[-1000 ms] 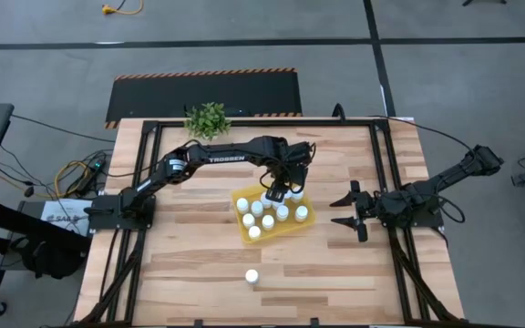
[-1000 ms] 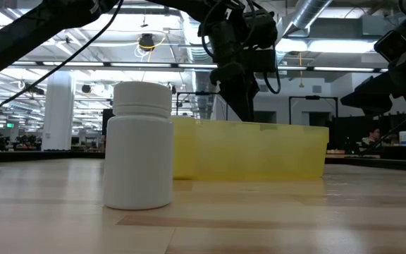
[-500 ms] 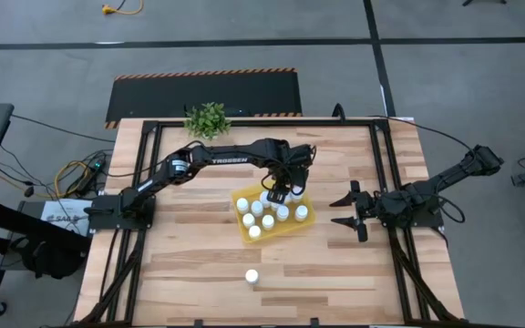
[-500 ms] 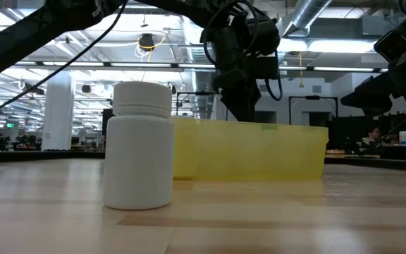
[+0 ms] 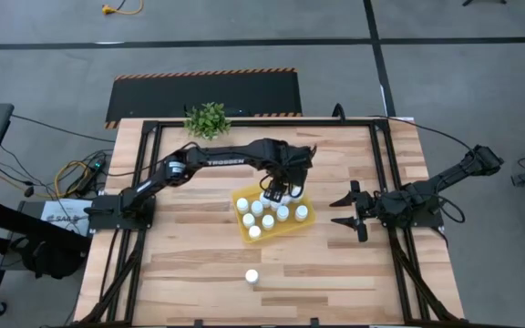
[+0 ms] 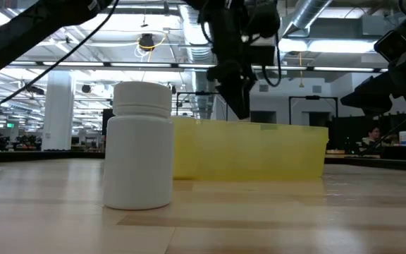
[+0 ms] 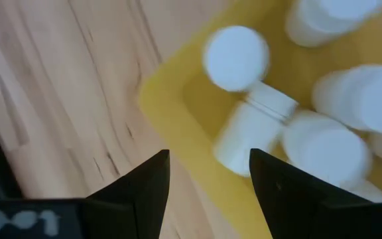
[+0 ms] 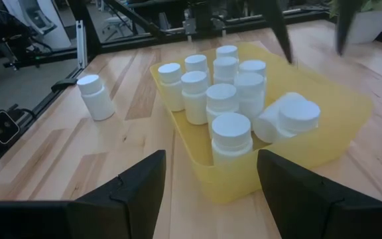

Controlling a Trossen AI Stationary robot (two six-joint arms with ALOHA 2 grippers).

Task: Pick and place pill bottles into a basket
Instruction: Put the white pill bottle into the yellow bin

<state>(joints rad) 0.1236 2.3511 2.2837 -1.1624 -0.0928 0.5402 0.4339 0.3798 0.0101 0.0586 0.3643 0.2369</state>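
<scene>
Left arm: reaches from its base at the desk's left edge across to the basket, bent at the elbow, wrist pointing down.
Left pincer (image 5: 279,191): hangs over the basket's far corner, above the bottles; fingers (image 7: 144,192) stand apart with nothing between them, as the left wrist view shows.
Plant (image 5: 208,119): at the desk's far edge, behind the left arm, well apart from the basket.
Loose bottle (image 5: 252,276): upright on the desk (image 5: 180,264) near the front edge, alone, well apart from the basket; in the low view it stands large in front of the yellow wall.
Basket (image 5: 292,228): yellow, near the desk's middle, set at a slant between the two arms.
Bottles in basket (image 5: 263,214): about ten, most upright and packed close; one lies on its side (image 7: 251,129) by the corner under the left pincer.
Right pincer (image 5: 346,211): low over the desk just right of the basket, facing it, fingers spread wide, empty.
Right arm: folded back at its base on the desk's right edge, elbow jutting out past the edge, waiting.
</scene>
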